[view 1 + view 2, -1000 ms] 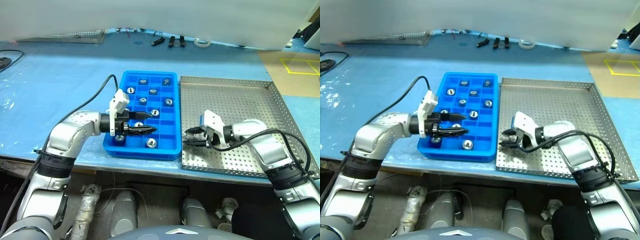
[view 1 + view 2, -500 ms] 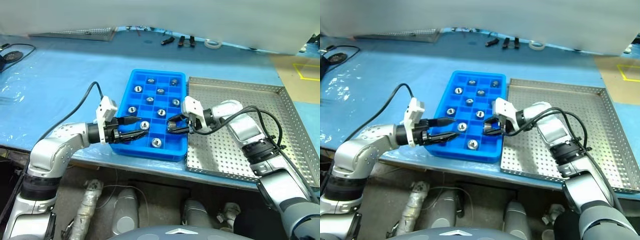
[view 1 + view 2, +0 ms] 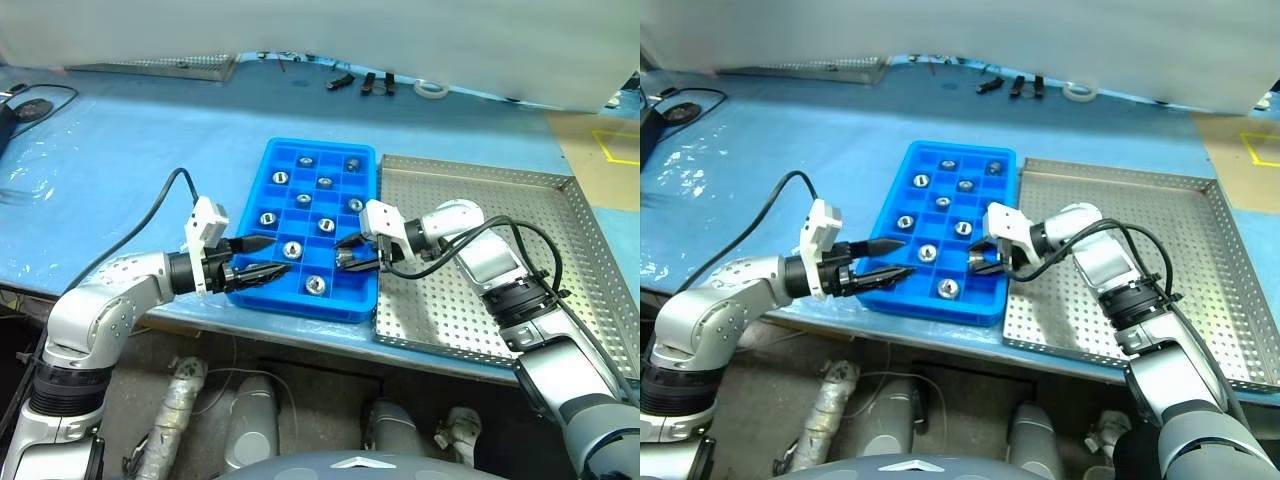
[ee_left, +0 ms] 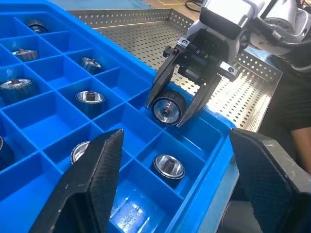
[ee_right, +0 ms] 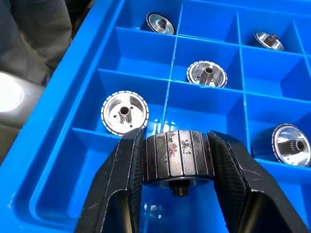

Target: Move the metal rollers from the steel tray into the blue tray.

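The right gripper (image 4: pixel 181 108) is clamped on a metal roller (image 5: pixel 178 162), one finger on each side of it. The right arm reaches leftward with the wrist bent. Facing it, well apart, the left gripper (image 3: pixel 268 259) has its fingers (image 4: pixel 93 174) spread, with nothing between them.

Blue-covered bench (image 3: pixel 120 150); blue tray (image 3: pixel 262 178) beside steel tray (image 3: pixel 570 260); tape roll (image 3: pixel 432 88) behind.
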### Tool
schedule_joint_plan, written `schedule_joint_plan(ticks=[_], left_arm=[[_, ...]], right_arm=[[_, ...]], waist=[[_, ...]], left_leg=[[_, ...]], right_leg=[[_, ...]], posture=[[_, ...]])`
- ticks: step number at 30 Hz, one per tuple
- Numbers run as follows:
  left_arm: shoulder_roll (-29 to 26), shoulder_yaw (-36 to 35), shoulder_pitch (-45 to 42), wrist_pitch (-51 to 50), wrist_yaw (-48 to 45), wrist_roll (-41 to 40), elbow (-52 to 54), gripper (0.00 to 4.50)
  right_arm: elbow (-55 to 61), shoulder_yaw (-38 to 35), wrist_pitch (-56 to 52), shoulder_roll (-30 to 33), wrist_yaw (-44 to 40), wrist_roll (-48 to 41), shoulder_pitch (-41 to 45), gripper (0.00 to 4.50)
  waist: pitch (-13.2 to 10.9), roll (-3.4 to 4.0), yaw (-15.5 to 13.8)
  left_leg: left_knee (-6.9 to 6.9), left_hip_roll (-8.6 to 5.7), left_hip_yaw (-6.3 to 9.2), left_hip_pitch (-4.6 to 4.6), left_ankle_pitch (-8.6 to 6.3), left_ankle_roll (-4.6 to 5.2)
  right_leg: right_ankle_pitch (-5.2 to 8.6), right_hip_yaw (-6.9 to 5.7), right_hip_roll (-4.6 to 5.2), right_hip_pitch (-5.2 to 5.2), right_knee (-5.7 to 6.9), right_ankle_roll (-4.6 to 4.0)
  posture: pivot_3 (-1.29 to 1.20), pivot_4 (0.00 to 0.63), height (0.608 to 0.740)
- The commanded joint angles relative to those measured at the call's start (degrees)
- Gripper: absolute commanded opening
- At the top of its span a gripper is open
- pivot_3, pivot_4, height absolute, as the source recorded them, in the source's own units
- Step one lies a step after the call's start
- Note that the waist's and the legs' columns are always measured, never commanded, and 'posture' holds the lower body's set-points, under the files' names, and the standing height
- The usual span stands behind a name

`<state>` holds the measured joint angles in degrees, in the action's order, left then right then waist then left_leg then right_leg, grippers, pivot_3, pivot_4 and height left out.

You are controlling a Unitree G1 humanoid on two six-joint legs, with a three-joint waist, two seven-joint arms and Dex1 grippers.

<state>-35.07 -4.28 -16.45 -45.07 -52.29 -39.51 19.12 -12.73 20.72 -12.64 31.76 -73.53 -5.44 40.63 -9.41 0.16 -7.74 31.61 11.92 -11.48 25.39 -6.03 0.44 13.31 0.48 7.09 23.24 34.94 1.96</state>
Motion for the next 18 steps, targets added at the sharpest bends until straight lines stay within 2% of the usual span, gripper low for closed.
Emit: schedule_joint_plan(ticks=[1,8,14,18], left_arm=[[-0.47,0.60,-1.68,1.26,-1.04,-0.16,-0.24,3.67],[-0.47,1.98,-3.18,2.15,-2.54,0.24,-2.17,3.67],[-0.51,3.38,-5.99,3.92,-4.87,1.44,-6.06,3.67],[0.29,5.77,-9.19,6.58,-6.76,3.87,-10.11,3.67]], right_arm=[[2.22,-2.01,1.40,0.20,1.83,0.27,0.09,1.66],[4.45,-3.53,1.86,0.76,4.04,-0.18,-1.11,4.01],[15.60,-8.80,-6.18,2.83,4.75,-6.40,-3.24,4.01],[19.11,-14.36,-9.94,5.62,8.76,-8.11,-7.21,4.01]], waist=[[0.00,0.00,0.07],[0.00,0.00,0.43],[0.00,0.00,0.65],[0.01,-0.01,0.46]], left_leg=[[0.00,0.00,0.00,0.00,0.00,-0.01],[0.00,0.00,0.00,0.00,0.01,-0.01],[0.00,0.00,0.00,-0.01,0.02,-0.03],[0.00,-0.02,0.00,-0.08,0.02,-0.02]], right_leg=[[0.00,0.00,0.00,0.00,0.00,0.00],[0.00,0.00,0.00,0.00,0.00,0.00],[0.00,0.01,-0.01,0.00,0.01,0.00],[0.00,0.03,0.00,-0.09,0.01,0.00]], posture=[[0.16,0.150,0.740],[0.12,0.150,0.740],[0.06,0.150,0.740],[0.01,0.150,0.740]])
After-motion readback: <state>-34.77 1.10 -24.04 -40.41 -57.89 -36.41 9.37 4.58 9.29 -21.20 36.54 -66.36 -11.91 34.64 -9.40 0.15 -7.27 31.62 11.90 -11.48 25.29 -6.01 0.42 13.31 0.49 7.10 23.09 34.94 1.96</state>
